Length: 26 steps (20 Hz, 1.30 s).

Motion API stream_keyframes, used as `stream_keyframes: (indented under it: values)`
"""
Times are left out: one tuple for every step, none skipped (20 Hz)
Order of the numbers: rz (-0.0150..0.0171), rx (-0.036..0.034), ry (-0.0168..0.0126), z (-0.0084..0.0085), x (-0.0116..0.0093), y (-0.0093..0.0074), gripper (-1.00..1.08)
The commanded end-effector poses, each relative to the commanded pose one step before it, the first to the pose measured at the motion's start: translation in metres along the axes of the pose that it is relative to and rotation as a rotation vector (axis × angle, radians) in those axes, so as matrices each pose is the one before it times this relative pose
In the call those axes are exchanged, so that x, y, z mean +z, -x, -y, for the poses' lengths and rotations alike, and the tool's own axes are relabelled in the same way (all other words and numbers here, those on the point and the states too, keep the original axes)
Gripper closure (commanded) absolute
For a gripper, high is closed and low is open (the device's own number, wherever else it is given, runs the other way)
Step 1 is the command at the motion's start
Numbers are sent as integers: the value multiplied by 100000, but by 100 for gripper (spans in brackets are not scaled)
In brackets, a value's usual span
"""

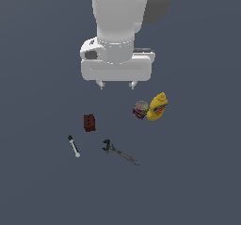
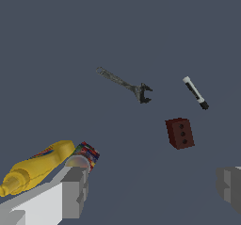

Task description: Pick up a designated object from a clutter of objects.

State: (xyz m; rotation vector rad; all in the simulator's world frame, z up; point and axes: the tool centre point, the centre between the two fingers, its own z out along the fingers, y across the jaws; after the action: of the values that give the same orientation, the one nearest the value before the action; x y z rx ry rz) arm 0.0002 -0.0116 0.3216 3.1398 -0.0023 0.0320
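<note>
The gripper (image 1: 116, 84) hangs high above the dark floor with its fingers spread wide and nothing between them. The whitish pen-like stick (image 1: 73, 146) lies flat on the floor, down and toward the exterior view's left of the gripper, well apart from it. Its long axis runs diagonally, with the black tip at the far end. The brown-red block (image 1: 89, 123) sits near it, between stick and gripper, and the dark wrench (image 1: 119, 152) lies to the stick's right. In the wrist view the stick (image 2: 195, 92) lies beyond the block (image 2: 179, 133). The fingers will likely need to close across the barrel.
</note>
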Motion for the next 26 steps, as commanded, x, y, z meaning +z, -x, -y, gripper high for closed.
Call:
stream_keyframes:
  values:
    - [0,0,0,-1,0,0,-92]
    - [-24,-57,30,-14,-19,-7,-92]
    - [-55,-128,66,-70,-46,-25,-92]
    - [-102,-236,123,-98,-83,-38,-92]
    - [-139,-317,168,-144,-117,-52,-92]
    - [-183,-407,220,-182,-157,-63,-92]
    - [-216,-460,257,-209,-192,-66,-92]
    - [-188,-375,219,-181,-176,-50,-92]
    - [-157,-280,174,-139,-155,-31,-92]
    - [-125,-187,127,-96,-131,-14,-92]
    - [-92,-95,80,-52,-105,2,-92]
    - [0,0,0,-16,-39,-1,-92]
    - [-35,59,-3,28,-28,27,-92]
    - [0,0,0,25,26,3,-92]
    - [69,-68,-11,-36,88,-42,-92]
    - [32,-174,45,-58,83,-56,-92]
    - [34,-280,80,-87,105,-82,-92]
    - [37,-367,108,-128,131,-107,-92]
    - [46,-471,137,-156,163,-133,-92]
    - [60,-561,157,-188,201,-157,-92]
    - [77,-646,172,-219,244,-180,-92]
    - [94,-737,186,-249,287,-202,-92]
    - [108,-832,201,-281,326,-222,-92]
    - [120,-930,215,-318,363,-241,-92]
    - [134,-1030,226,-354,404,-257,-92]
    - [149,-1129,230,-392,450,-272,-92]
